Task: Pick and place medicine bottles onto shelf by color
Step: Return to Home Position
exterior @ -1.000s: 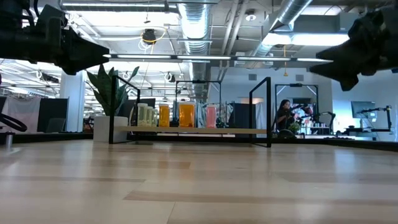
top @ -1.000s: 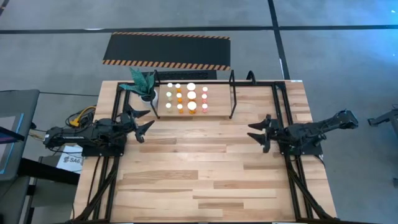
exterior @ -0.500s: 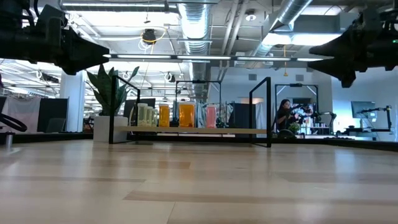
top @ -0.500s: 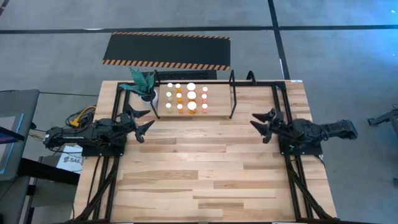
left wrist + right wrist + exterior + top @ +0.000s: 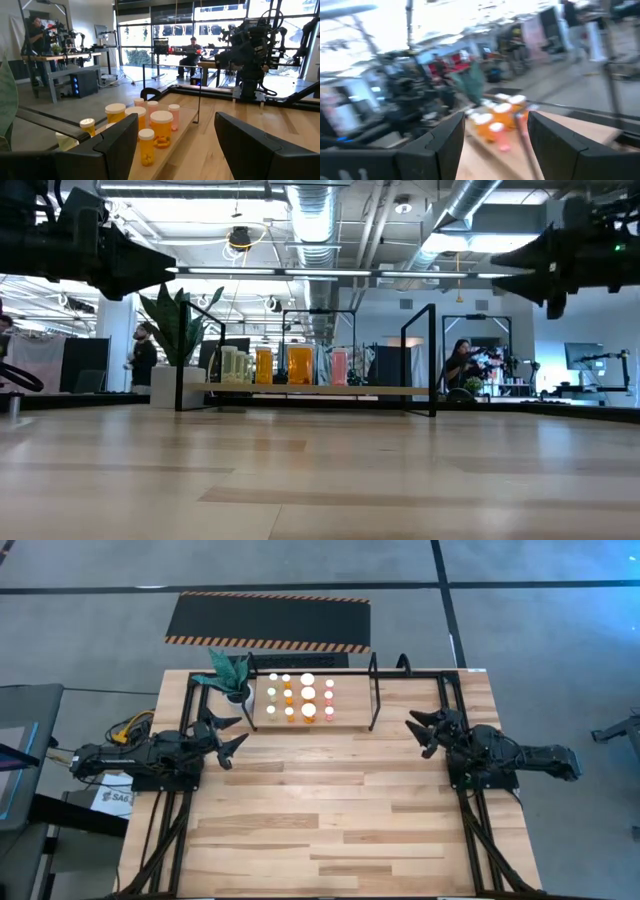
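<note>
The medicine bottles (image 5: 300,700) stand in colour groups on the shelf (image 5: 352,705) at the table's (image 5: 330,820) far edge. My right gripper (image 5: 418,733) has moved up and toward the far edge, fingers spread and empty (left gripper (image 5: 238,735) likewise, parked), so I judge sorting done.

From above we look straight down on the whole table (image 5: 330,810); from its surface, level toward the shelf (image 5: 385,390). Both wrist cameras face that shelf from opposite ends, the right apparently farther off.
</note>
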Available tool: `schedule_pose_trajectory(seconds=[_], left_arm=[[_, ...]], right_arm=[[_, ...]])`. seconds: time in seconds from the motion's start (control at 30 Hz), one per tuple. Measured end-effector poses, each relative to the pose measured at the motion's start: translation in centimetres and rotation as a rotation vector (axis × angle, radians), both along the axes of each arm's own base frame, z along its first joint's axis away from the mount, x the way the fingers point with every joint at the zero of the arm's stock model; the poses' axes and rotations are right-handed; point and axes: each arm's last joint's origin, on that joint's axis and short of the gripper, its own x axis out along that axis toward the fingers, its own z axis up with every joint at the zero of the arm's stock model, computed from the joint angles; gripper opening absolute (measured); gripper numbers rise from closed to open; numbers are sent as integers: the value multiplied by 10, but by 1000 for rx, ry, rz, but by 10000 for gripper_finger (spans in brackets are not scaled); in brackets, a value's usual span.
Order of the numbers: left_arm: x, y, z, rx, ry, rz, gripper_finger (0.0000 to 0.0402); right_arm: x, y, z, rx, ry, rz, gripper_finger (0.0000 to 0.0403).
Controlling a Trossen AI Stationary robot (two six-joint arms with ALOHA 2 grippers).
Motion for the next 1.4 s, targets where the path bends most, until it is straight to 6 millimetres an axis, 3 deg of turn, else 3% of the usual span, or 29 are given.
schedule_pose_trajectory(seconds=[0.53,1.0,1.4], left_arm=[[0,0,0,0,0,0,249],[0,0,0,0,1,0,249],[0,0,0,0,0,0,249]], right_arm=[[0,1,12,-398,14,223,240],[-5,-19,3,-358,131,58,240],[-6,-22,2,-350,144,30,240]])
